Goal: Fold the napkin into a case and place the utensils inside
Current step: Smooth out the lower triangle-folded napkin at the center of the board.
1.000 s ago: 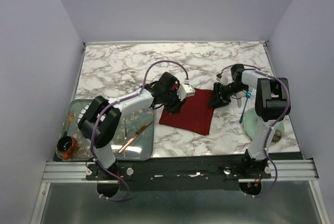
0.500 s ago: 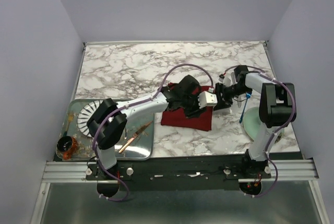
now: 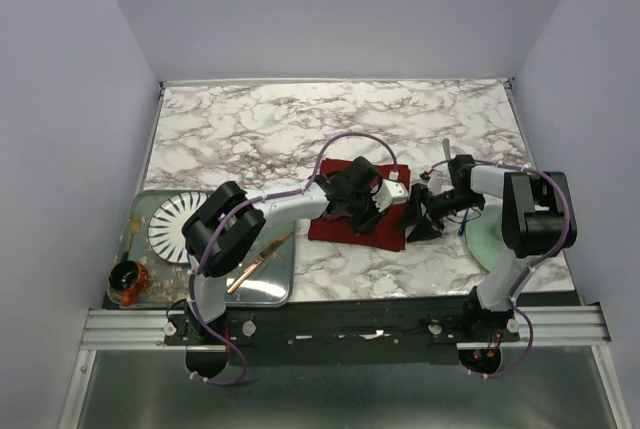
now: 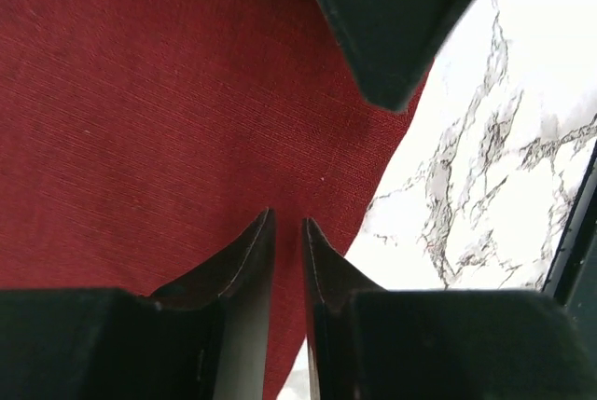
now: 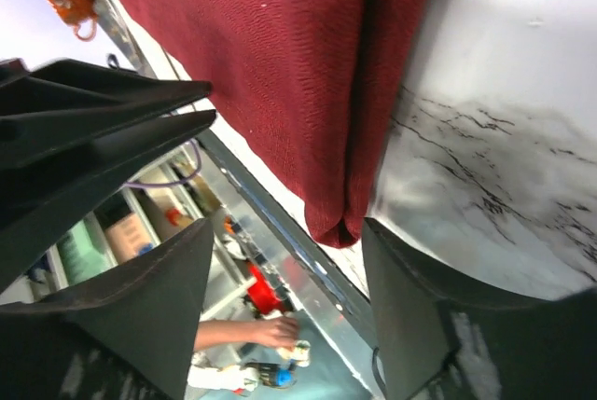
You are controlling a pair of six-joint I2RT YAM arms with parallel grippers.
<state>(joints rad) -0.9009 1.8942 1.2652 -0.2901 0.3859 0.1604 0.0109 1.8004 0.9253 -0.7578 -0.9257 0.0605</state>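
Marble table [image 3: 260, 129] fills the top view, and the tray [image 3: 272, 287] sits down at 8 o'clock from the middle, tight to the near edge. Dead centre, slightly toward 5 o'clock, lies the napkin [image 3: 350, 232]: dark red, flat on the marble and doubled over on itself, a squat band lying from 9 to 3 o'clock. The right wrist view shows two layers meeting in a rounded fold at its end.

At 4 o'clock there's a pale green plate [image 3: 495, 244], partly under the right arm. A white ribbed plate [image 3: 178, 224] rests on the tray's 9 o'clock side.

The left gripper [image 4: 284, 223] reaches over the napkin from 9 o'clock. Its fingers are close together with a thin slit between them, tips low over the cloth near its 6 o'clock edge. Whether they nip any fabric, I cannot tell.

The right gripper [image 5: 287, 227] is at the napkin's 3 o'clock end, jaws spread wide, holding nothing, with the folded end between the two fingers.

A copper knife [image 3: 258, 259] lies slantwise on the tray. A small dark cup [image 3: 127, 277] sits at the tray's 7 o'clock corner.
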